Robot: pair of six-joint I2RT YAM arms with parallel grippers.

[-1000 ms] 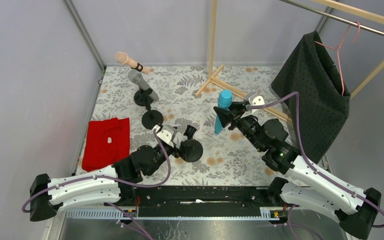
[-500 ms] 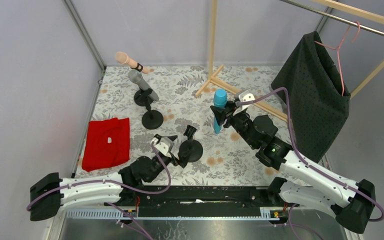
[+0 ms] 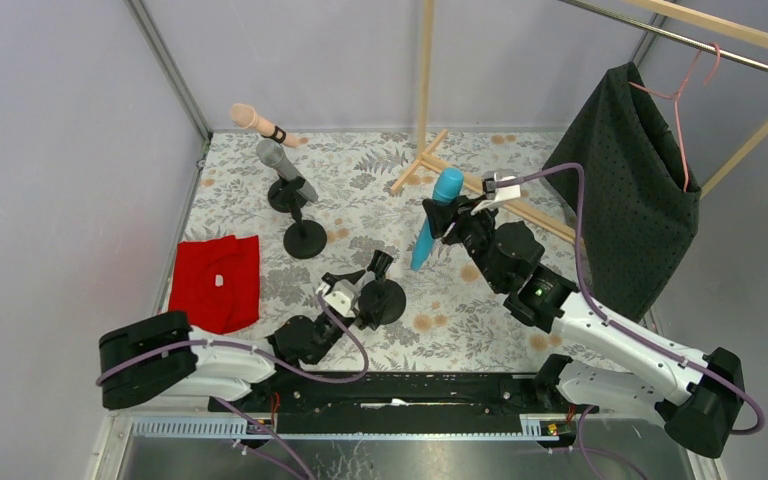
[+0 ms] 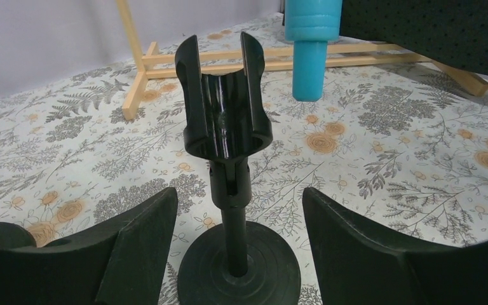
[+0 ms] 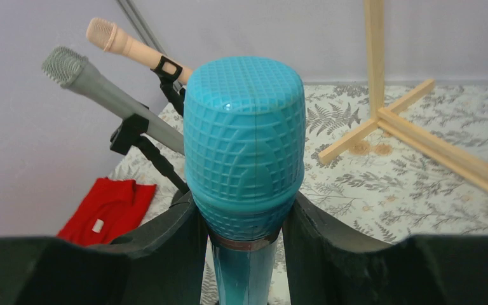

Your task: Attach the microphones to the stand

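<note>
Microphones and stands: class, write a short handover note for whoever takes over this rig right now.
Claws: left claw open, straddling the empty stand; right claw shut on the blue microphone, held in the air beyond that stand.
Done: pink microphone and grey microphone sit in their clips.
To do: seat the blue one in the empty clip, then let go.

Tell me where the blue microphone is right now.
In the top view the blue microphone sits just right of centre, held tilted in the air by the right gripper, beyond the empty black stand.
</note>
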